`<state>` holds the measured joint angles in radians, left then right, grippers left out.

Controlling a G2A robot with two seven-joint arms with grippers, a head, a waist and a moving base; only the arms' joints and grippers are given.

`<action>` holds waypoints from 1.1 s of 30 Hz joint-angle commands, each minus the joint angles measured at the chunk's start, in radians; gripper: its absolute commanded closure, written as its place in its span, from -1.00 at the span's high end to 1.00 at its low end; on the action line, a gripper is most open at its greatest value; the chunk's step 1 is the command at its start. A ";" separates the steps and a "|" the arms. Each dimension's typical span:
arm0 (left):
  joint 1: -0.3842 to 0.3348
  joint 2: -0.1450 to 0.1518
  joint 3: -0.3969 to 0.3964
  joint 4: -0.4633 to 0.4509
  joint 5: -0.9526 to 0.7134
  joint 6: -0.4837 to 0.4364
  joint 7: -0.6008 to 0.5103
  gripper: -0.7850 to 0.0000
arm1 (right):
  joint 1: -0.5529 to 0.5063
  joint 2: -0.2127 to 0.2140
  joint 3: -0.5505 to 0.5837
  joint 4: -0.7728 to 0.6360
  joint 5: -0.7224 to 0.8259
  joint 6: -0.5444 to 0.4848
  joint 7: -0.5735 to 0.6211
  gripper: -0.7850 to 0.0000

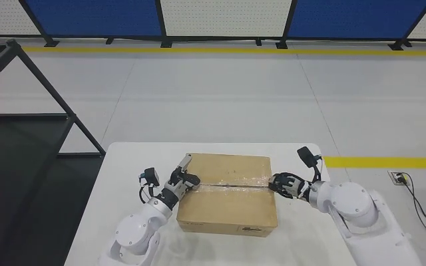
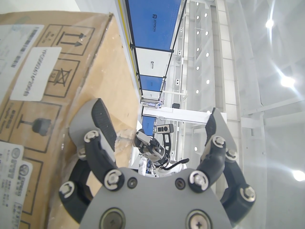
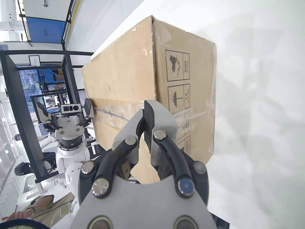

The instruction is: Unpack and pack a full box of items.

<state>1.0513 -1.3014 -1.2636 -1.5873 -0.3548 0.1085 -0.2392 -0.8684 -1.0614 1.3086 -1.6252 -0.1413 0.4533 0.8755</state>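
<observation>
Top view: L pincer (image 1: pixel 188 177) splayed, touching box (image 1: pixel 226 213); R pincer (image 1: pixel 273 183) apparently pinched together.

Box (image 1: pixel 226 196) flaps taped shut; I can't see the contents. Box's labelled side runs off the left wrist view's edge, sticker (image 2: pixel 35 72) print too blurred to read. Can't tell if the right gripper (image 3: pixel 144 115), at the box's seam end, pinches tape (image 3: pixel 114 113).

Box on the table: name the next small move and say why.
Probably peel: draw the right tool, shut at the end of the clear tape, slowly up and along the seam. The box is taped closed, and the open left tool rests against the far end, seemingly bracing it.
</observation>
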 commanded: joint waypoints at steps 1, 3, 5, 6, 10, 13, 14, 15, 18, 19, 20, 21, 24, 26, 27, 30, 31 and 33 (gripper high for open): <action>0.002 0.000 -0.002 -0.001 0.000 -0.001 0.001 1.00 | -0.012 0.003 0.019 -0.007 0.006 0.006 -0.002 -1.00; 0.003 -0.001 -0.004 -0.004 0.000 0.000 0.000 1.00 | -0.022 0.006 0.035 -0.016 0.011 0.011 -0.005 -1.00; 0.006 -0.001 -0.008 -0.007 0.001 -0.001 0.000 1.00 | -0.031 0.008 0.047 -0.029 0.017 0.014 -0.011 -1.00; 0.007 -0.001 -0.009 -0.009 0.000 -0.001 -0.002 1.00 | -0.035 0.009 0.051 -0.039 0.020 0.012 -0.015 -1.00; 0.017 -0.001 -0.018 -0.026 -0.010 -0.018 -0.009 1.00 | -0.051 0.011 0.056 -0.077 0.028 -0.009 -0.029 -1.00; 0.018 0.000 -0.017 -0.042 -0.015 -0.011 -0.043 1.00 | -0.055 0.011 0.041 -0.088 0.027 -0.043 -0.017 -1.00; 0.014 0.000 -0.014 -0.046 -0.009 -0.003 -0.053 1.00 | -0.053 0.011 0.036 -0.084 0.026 -0.046 -0.015 -1.00; 0.010 0.000 -0.008 -0.047 -0.003 0.005 -0.060 1.00 | -0.050 0.011 0.028 -0.081 0.021 -0.047 -0.012 -1.00; -0.003 -0.002 0.010 -0.054 0.004 0.021 -0.071 1.00 | -0.035 0.008 0.005 -0.065 0.025 -0.053 -0.011 -1.00; -0.009 -0.003 0.018 -0.055 0.010 0.028 -0.075 1.00 | -0.031 0.007 -0.001 -0.063 0.030 -0.062 -0.011 -1.00; -0.015 -0.005 0.025 -0.054 0.011 0.033 -0.075 1.00 | -0.027 0.006 -0.007 -0.058 0.037 -0.070 -0.009 -1.00; -0.023 -0.006 0.033 -0.049 0.015 0.040 -0.071 1.00 | -0.024 0.005 -0.013 -0.053 0.040 -0.077 -0.007 -1.00; -0.054 -0.012 0.061 -0.024 0.012 0.076 -0.068 -1.00 | -0.012 0.003 -0.030 -0.042 0.039 -0.084 -0.012 -1.00; -0.073 -0.016 0.078 -0.010 0.021 0.103 -0.061 -1.00 | -0.006 0.002 -0.038 -0.035 0.041 -0.087 -0.014 -1.00; -0.078 -0.017 0.085 -0.006 0.028 0.114 -0.059 -1.00 | -0.004 0.002 -0.040 -0.033 0.043 -0.090 -0.015 -1.00; -0.084 -0.017 0.101 -0.007 0.070 0.132 -0.057 -1.00 | 0.001 0.001 -0.041 -0.023 0.052 -0.098 -0.021 -1.00; -0.085 -0.016 0.107 -0.008 0.081 0.141 -0.072 -1.00 | 0.001 0.001 -0.042 -0.019 0.054 -0.101 -0.021 -1.00; -0.089 -0.015 0.107 -0.002 0.102 0.158 -0.083 -1.00 | 0.003 0.001 -0.044 -0.012 0.058 -0.107 -0.023 -1.00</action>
<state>0.9644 -1.3170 -1.1557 -1.5931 -0.2631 0.2570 -0.3178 -0.8663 -1.0606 1.2657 -1.6409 -0.0852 0.3497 0.8535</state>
